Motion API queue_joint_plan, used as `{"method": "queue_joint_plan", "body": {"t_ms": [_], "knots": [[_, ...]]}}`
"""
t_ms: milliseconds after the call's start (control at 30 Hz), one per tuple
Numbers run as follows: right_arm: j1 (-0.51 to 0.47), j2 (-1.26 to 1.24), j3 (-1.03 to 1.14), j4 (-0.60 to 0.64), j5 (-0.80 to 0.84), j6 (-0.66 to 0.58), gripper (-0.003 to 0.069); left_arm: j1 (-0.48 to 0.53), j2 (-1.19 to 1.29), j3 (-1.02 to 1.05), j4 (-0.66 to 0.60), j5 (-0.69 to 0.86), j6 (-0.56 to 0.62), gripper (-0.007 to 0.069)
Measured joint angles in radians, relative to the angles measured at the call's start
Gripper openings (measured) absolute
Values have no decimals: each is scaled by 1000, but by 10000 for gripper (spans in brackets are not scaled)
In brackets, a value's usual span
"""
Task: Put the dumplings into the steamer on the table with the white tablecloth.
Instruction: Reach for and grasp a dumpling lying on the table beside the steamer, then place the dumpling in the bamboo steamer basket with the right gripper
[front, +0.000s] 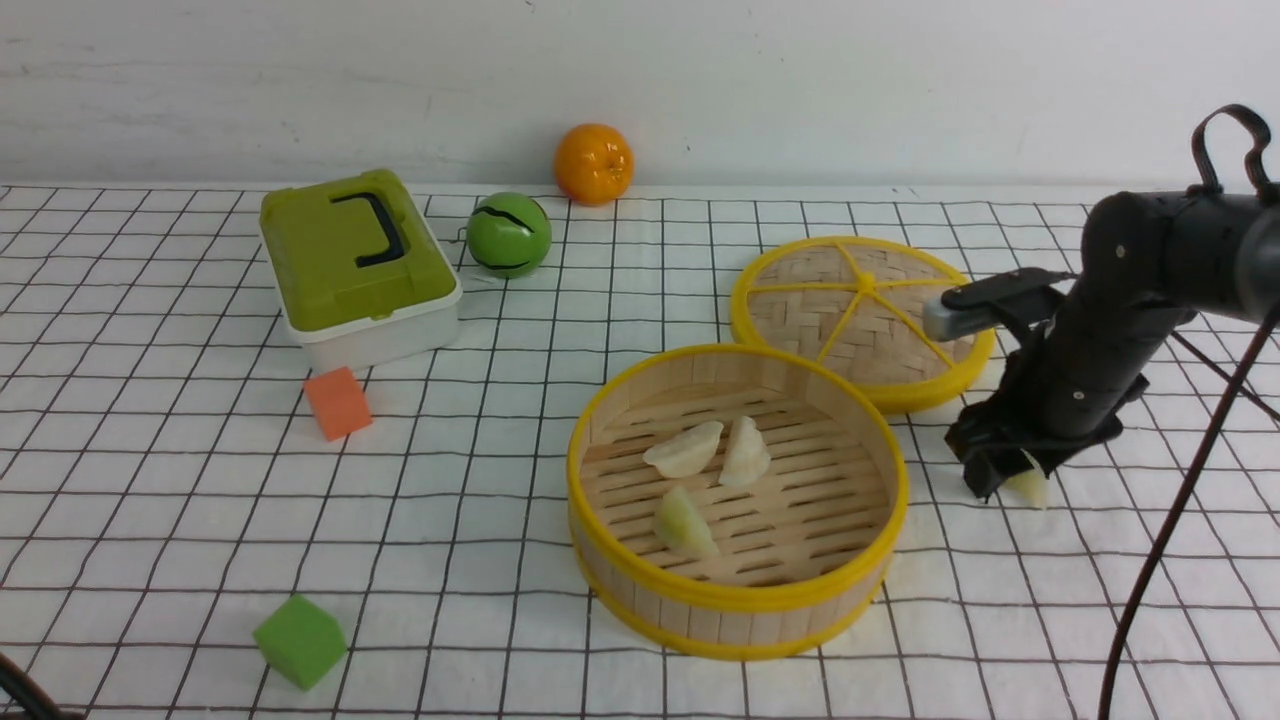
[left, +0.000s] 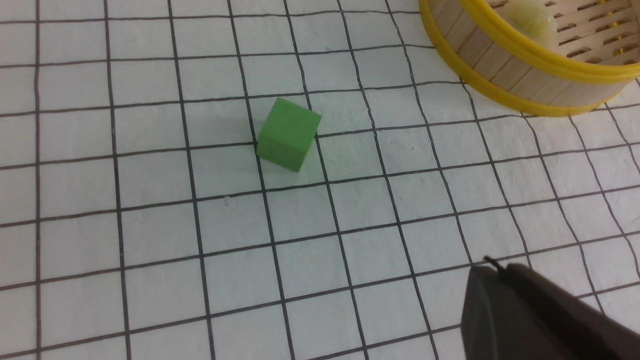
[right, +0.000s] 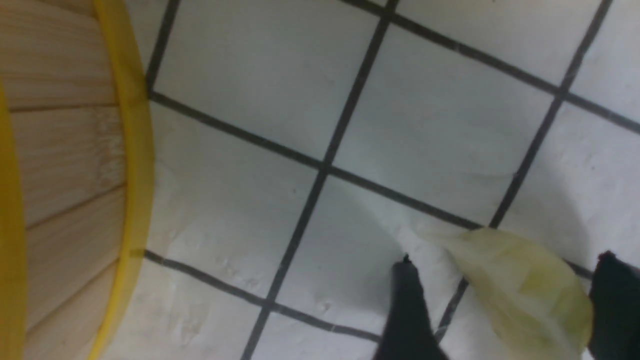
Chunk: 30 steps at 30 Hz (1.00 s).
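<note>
Lid (front: 862, 320) sits behind steamer (front: 738, 598); three dumplings (front: 685, 450) lie inside. Fourth dumpling (right: 520, 285) lies on cloth (front: 150, 480) right of steamer, long axis slanting between right gripper's (right: 506, 257) spread fingers. Left gripper (left: 495, 272) is pressed together.

Bright, even light floods the white tablecloth (front: 150, 480), shadows soft and faint beside the steamer (front: 700, 625), while the right wrist close-up runs blurry and the left hand (left: 495, 272) sits dark, defocused.

R arm (front: 1110, 330): matte blk | grey wrist block (front: 950, 320) | thin blk cable (front: 1165, 540), looped up top | jaws blk
</note>
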Motion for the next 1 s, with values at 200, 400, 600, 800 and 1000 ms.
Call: {"method": "queue_joint_plan", "body": {"t_ms": [200, 400, 600, 800, 1000], "knots": [[0, -9, -28, -4, 78, 0, 176, 0, 0, 0, -1, 0, 0, 4], [32, -137, -89, 37, 230, 0, 185, 0, 0, 0, 1, -1, 0, 6], [178, -249, -104, 133, 279, 0, 185, 0, 0, 0, 2, -23, 0, 11], [345, -178, -104, 166, 225, 5, 185, 0, 0, 0, 5, -30, 0, 15], [386, -60, -103, 166, 133, 57, 185, 0, 0, 0, 7, -30, 0, 20]]}}
